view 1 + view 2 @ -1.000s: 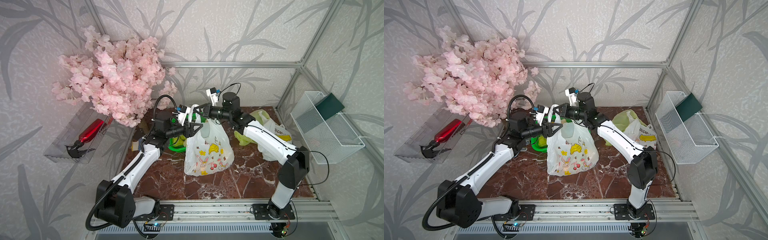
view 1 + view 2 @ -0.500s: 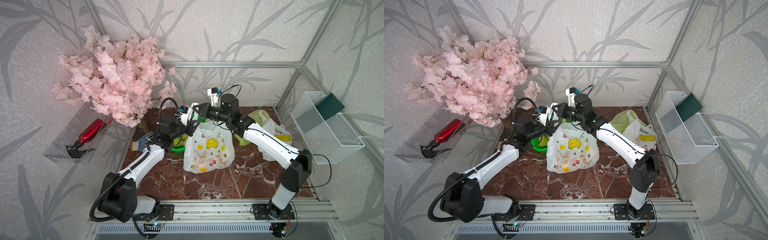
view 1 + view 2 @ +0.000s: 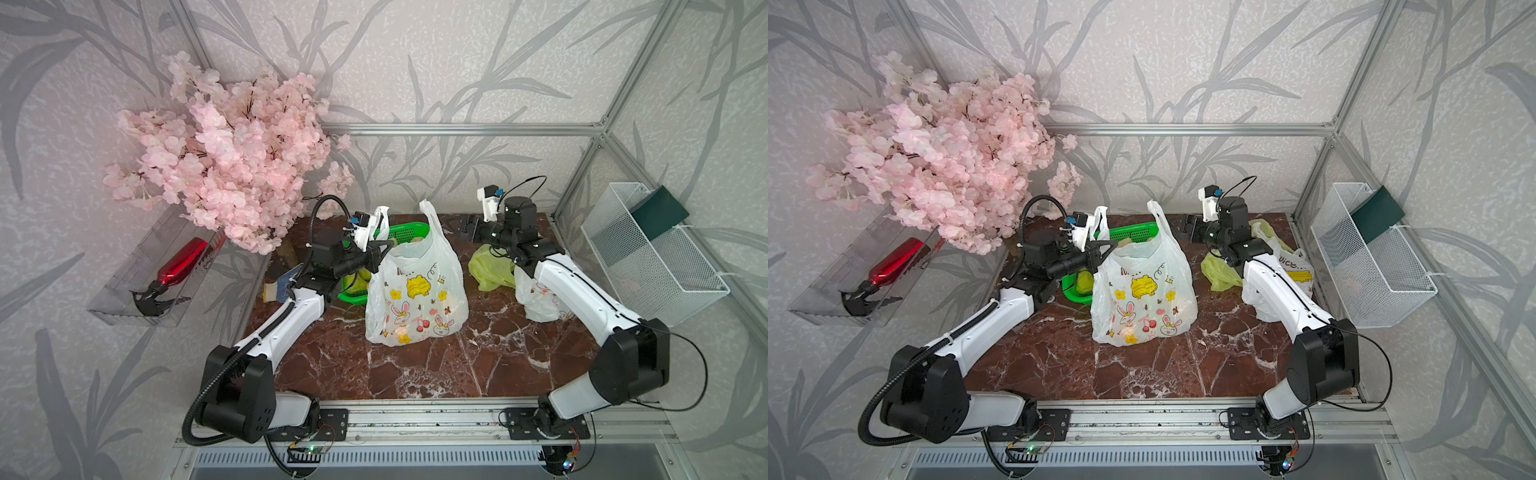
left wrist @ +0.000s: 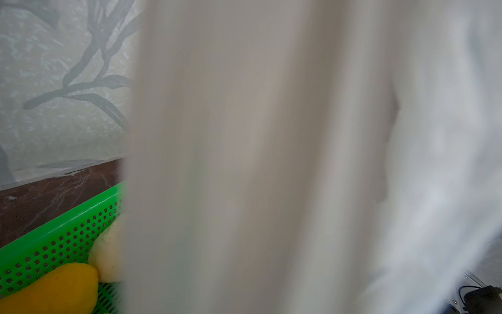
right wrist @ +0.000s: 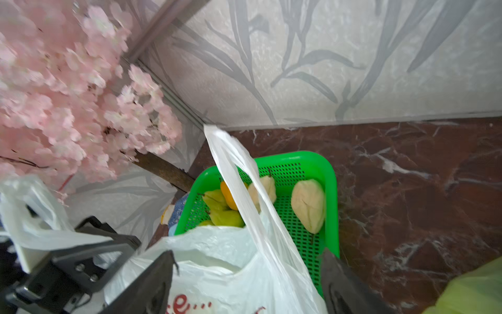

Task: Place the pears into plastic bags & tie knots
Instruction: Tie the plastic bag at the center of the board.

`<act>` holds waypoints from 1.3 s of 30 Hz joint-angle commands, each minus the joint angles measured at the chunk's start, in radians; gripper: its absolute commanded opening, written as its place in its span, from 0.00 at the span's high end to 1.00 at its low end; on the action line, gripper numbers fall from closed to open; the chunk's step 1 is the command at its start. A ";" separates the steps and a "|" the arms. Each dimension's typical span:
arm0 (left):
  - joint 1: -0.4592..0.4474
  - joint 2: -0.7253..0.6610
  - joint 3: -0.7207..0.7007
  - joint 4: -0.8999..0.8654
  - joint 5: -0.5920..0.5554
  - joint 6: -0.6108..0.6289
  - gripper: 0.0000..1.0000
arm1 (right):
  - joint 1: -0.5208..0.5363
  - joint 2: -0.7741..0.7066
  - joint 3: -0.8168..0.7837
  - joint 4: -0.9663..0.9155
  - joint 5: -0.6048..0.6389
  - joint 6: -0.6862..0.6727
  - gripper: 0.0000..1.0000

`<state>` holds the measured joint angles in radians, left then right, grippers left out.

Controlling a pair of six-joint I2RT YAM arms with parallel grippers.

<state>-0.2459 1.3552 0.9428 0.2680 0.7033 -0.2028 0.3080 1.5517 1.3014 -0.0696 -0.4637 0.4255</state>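
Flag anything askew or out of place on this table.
The rabbit-print bag gapes untied: one handle stands up loose, the other is pinched by the left gripper. The yellow-green bag lies crumpled by the right arm.

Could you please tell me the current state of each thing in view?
Rabbit-print bag: upright, mouth open, untied.
Left gripper: shut on its handle.
Right gripper: open, empty.
Green basket: pears inside.
Yellow-green bag: crumpled on table.
Other white bag: partly hidden; knot unseen.
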 commanded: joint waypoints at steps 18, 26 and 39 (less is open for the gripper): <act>0.052 -0.001 0.080 -0.090 0.201 -0.049 1.00 | 0.017 0.266 0.000 0.377 -0.168 -0.275 0.54; 0.092 0.137 0.317 -0.533 0.312 -0.006 1.00 | 0.093 0.002 -0.200 0.308 -0.086 -0.423 1.00; -0.041 0.427 0.701 -1.288 0.497 0.598 0.88 | 0.302 -0.106 -0.071 -0.146 0.106 -0.813 1.00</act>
<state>-0.2852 1.8023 1.6226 -0.8112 1.1233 0.1936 0.6094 1.4212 1.1736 -0.0822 -0.4068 -0.2962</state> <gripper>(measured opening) 0.099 0.050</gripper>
